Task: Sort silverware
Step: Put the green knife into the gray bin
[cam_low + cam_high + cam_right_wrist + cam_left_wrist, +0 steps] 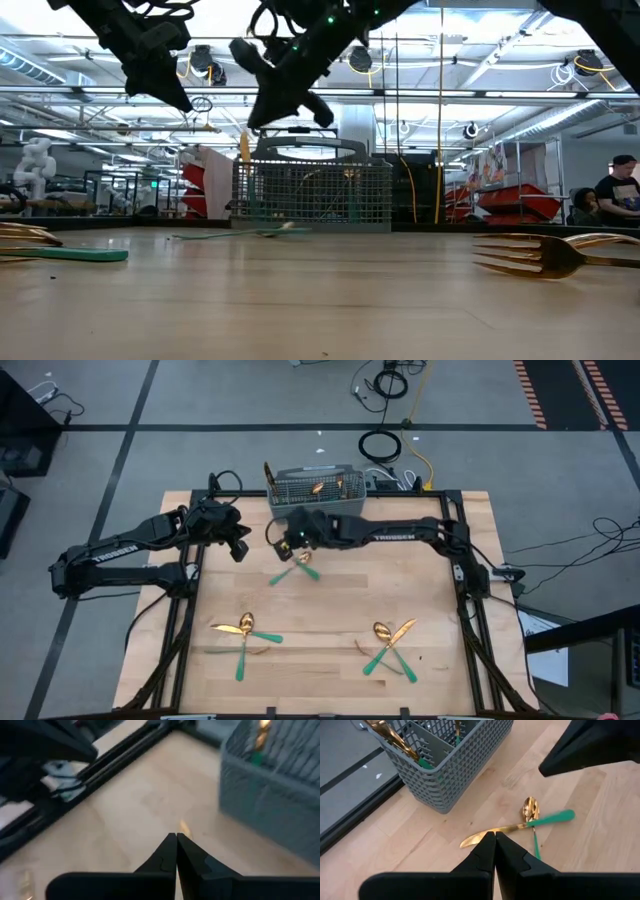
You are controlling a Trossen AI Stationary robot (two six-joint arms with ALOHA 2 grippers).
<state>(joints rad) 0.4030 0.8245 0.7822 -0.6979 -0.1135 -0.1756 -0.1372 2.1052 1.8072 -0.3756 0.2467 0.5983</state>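
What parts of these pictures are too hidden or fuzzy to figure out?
- High view: the right gripper covers part of the crossed silverware under it.
- Low view: the basket mesh hides what stands inside.
- Right wrist view: the basket's contents are blurred.
- Low view: the fork handle is cut off by the edge.

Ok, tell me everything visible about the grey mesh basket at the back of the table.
The basket is a grey rectangular caddy of open grid mesh, plastic or coated wire by its look, split into compartments by inner walls. It stands upright at the table's far edge, near the middle. A few gold-headed, teal-handled pieces of silverware stand in it, leaning. Neither gripper touches it; the right gripper hangs just in front. A knife and spoon lie crossed on the wood nearby.
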